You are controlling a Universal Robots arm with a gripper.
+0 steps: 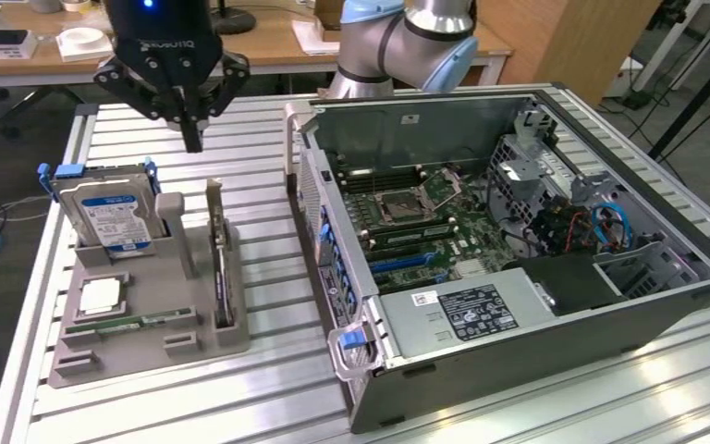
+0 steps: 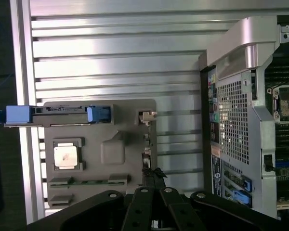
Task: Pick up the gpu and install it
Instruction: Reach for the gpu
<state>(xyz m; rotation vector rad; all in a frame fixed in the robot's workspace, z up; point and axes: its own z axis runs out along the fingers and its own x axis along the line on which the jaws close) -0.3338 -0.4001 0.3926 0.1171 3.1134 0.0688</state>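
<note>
The black gripper (image 1: pixel 192 141) is shut tight, holding nothing. In the exterior view, the thin green gpu card (image 1: pixel 222 277) stands in a grey plastic holder (image 1: pixel 158 291) at the gripper's six o'clock.

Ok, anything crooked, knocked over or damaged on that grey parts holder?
Nothing stands out. The thin flat gpu card stands on edge in its slot of the grey plastic holder, the silver hard drive upright beside it, and the open dark computer case looks intact.

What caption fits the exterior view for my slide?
Shut gripper hovers above the gray tray holding the gpu, beside the open computer.
</note>
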